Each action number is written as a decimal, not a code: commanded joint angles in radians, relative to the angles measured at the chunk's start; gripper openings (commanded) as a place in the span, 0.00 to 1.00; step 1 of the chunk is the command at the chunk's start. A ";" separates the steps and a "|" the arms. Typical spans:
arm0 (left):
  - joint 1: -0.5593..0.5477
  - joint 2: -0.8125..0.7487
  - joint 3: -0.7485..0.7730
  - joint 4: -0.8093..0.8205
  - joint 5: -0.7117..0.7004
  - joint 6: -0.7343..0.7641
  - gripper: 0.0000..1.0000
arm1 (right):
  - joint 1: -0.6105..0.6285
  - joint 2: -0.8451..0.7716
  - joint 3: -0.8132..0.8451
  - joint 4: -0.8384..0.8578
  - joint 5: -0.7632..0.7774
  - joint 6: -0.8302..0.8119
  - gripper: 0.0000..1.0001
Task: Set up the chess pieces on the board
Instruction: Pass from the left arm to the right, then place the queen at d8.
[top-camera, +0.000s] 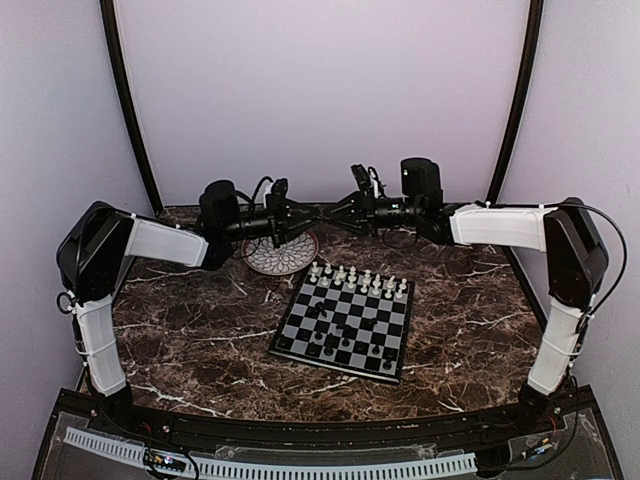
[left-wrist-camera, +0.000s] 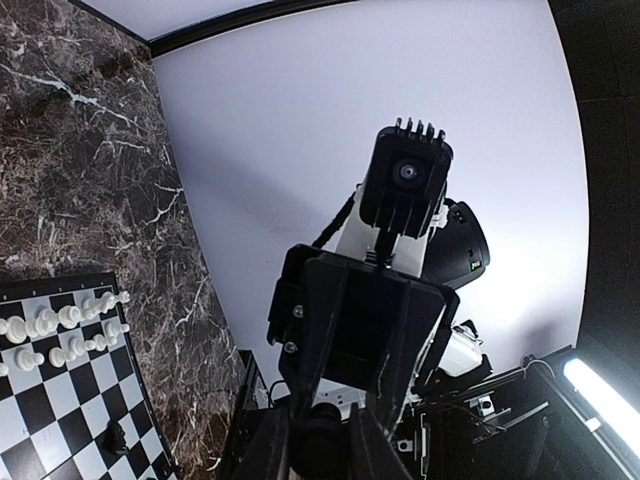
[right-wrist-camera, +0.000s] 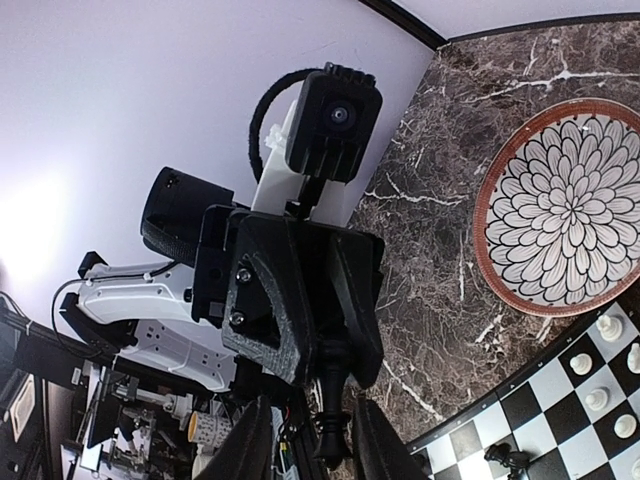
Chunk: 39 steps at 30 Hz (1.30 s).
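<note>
Behind the far edge of the small black-and-silver checked chessboard, the two arms meet tip to tip in the air for what looks like a handover. The left claw is pinched narrow on a slim black chess piece. The piece sticks straight out of the claw's tips, with its long axis along the line joining the two claws. The right claw faces it head-on, its jaws partly apart on either side of the piece's free end with a gap visible on both sides, so it has no grip yet.

The coming move turns on that alignment. The piece lies dead ahead of the right claw and between its fingers, so closing should be enough to take it.

The pale white chessmen stand in two rows on the board's far ranks, directly between the meeting point and the open squares. A few black chessmen are scattered over the board's middle and near half. Any descent to the near ranks will probably have to clear the white rows.

The round brown-rimmed plate with a white petal pattern sits just off the board's far left corner on the dark marbled surface. It lies under the left arm and looks to be out of the way.
</note>
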 joint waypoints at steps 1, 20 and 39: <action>-0.009 -0.004 0.034 0.025 0.019 0.003 0.12 | 0.007 -0.009 -0.004 0.078 -0.011 0.015 0.25; -0.022 -0.003 0.037 0.005 0.002 0.012 0.13 | 0.013 -0.039 0.000 -0.067 0.035 -0.075 0.05; -0.008 -0.404 -0.086 -0.983 -0.432 0.717 0.44 | 0.337 -0.018 0.337 -1.409 0.649 -0.704 0.00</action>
